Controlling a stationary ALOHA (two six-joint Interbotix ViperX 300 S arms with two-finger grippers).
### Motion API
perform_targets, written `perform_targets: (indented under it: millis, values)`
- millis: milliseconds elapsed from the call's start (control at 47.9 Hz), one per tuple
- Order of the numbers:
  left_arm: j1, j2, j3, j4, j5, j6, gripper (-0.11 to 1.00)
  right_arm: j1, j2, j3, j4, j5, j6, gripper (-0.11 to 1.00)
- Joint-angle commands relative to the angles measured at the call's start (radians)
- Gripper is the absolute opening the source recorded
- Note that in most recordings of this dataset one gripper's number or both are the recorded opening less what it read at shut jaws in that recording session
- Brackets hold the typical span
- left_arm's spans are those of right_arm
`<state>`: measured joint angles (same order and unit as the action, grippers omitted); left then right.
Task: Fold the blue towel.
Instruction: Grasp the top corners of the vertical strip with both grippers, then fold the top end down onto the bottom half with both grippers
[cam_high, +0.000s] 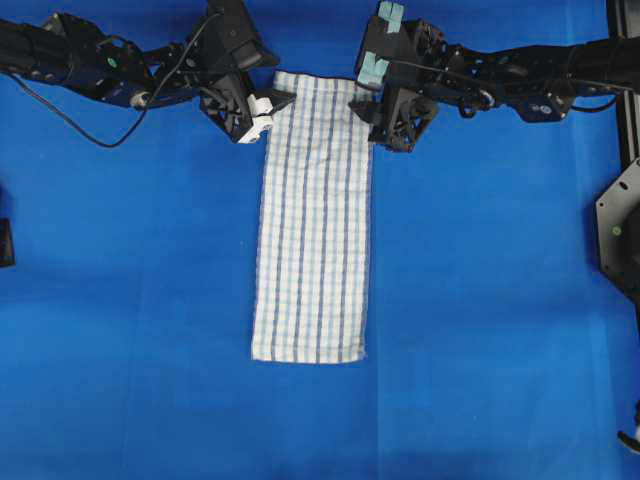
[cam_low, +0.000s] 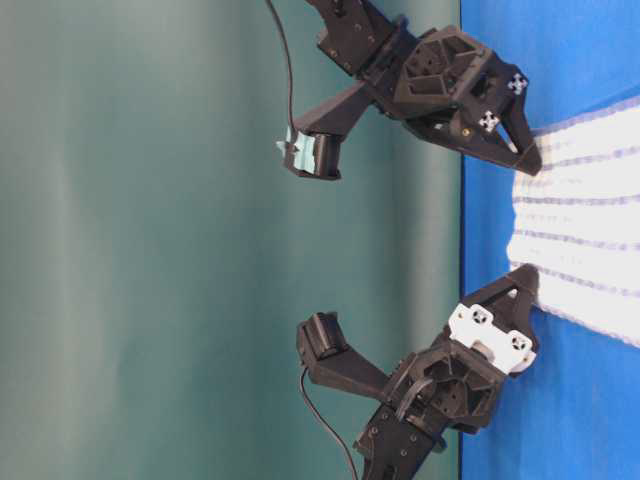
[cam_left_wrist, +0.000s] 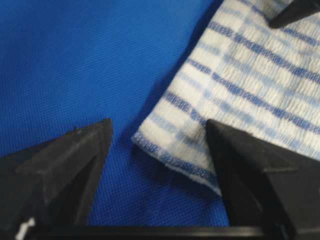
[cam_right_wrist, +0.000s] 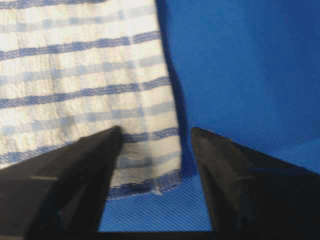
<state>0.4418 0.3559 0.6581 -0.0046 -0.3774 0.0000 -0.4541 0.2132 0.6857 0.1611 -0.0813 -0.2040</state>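
The blue towel (cam_high: 312, 215) is laid flat on the blue surface (cam_high: 120, 330). It is a long, thin strip, white with dark-blue and light-blue stripes. One short end is seen at the top of the overhead view, between the two arms. The other short end is seen lower down, near the middle of the surface.

The left gripper (cam_high: 275, 110) is placed at the top left corner of the towel. In the left wrist view, its two black fingers (cam_left_wrist: 65, 170) are held apart. The towel's corner (cam_left_wrist: 170, 150) is seen in the gap between them, with one finger over the cloth and the other over the bare surface. The corner is not pinched.

The right gripper (cam_high: 368, 112) is placed at the top right corner of the towel. Its fingers (cam_right_wrist: 235, 175) are also held apart. The corner is seen lying between them, still flat on the surface. Nothing is gripped by either gripper.
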Motion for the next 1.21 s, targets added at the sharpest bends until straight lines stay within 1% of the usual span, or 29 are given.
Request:
perform_targets:
  millis: [0,63,188,250,292,438,563,709,876,1022,1189]
  values:
    - [-0.006,-0.006,0.018,-0.002,0.012,0.003,0.63,-0.005,-0.008,-0.014,0.005,-0.006,-0.003,0.42]
    - [-0.014,-0.011,0.031,-0.002,0.012,0.003,0.52,-0.005,-0.008,-0.017,0.006,-0.005,-0.005,0.37]
    - [-0.026,-0.021,0.048,-0.002,0.011,0.003,0.21,-0.003,-0.008,-0.018,0.005,-0.002,-0.011,0.27]
    - [-0.028,-0.026,0.06,-0.002,0.006,0.003,0.09,-0.002,-0.008,-0.017,0.005,0.002,-0.011,0.22]
    - [-0.029,-0.029,0.064,-0.002,0.005,0.003,0.04,-0.002,-0.008,-0.017,0.005,0.003,-0.012,0.18]
    - [-0.043,-0.048,0.08,-0.002,-0.006,0.005,0.04,-0.002,-0.009,-0.02,0.003,0.006,-0.014,0.06]
    - [-0.052,-0.075,0.087,-0.002,-0.011,0.005,0.04,0.0,-0.02,-0.02,0.003,0.006,-0.014,0.01]
    - [-0.055,-0.112,0.094,-0.003,-0.006,0.005,0.04,0.006,-0.051,-0.018,0.003,0.017,-0.015,0.0]
    - [-0.071,-0.147,0.095,-0.002,0.014,0.005,0.04,0.038,-0.109,-0.008,0.002,0.046,-0.014,0.0]
    - [-0.098,-0.189,0.097,-0.002,0.038,0.005,0.04,0.094,-0.16,0.008,0.003,0.061,-0.008,0.0]
    - [-0.156,-0.259,0.117,-0.002,0.08,0.005,0.04,0.17,-0.215,0.032,0.011,0.078,-0.003,0.0]
